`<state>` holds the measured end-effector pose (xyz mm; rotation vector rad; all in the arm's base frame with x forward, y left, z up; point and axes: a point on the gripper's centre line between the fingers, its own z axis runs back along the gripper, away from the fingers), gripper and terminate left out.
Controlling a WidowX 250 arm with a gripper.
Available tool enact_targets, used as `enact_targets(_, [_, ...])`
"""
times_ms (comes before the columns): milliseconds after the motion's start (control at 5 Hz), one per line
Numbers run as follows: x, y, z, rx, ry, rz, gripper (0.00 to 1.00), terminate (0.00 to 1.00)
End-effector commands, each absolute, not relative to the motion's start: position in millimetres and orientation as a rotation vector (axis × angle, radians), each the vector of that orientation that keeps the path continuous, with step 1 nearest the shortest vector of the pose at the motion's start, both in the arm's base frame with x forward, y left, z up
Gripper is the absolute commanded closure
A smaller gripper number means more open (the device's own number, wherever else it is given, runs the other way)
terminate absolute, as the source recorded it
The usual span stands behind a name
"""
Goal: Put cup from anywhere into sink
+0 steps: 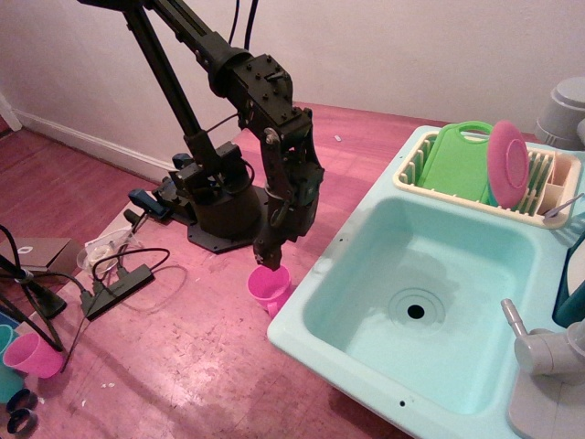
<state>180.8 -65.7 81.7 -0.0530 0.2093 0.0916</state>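
Note:
The small magenta-pink cup (268, 287) stands on the reddish wooden floor, slightly tilted, just left of the sink's front left corner. The pale mint-turquoise sink (366, 302) fills the right half of the view, its basin bare with a dark drain hole (416, 311). My black gripper (271, 262) points straight down at the cup's far rim. Its narrow fingertips sit together on that rim, but do not grip the cup. The cup is outside the basin, beside its left wall.
A cream dish rack (548, 197) at the sink's back holds a green board (457, 160) and a flat pink plate (508, 163). A grey faucet (539, 347) stands front right. A plain pink tumbler (32, 355), cables and a power strip (119, 285) lie at the left.

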Motion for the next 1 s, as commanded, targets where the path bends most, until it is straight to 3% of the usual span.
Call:
enact_targets(0, [180.8, -65.7, 81.7, -0.053, 0.209, 0.092, 0.0, 0.0])
enact_targets(800, [166.3, -84.6, 24.6, -0.087, 0.311, 0.152, 0.0, 0.0])
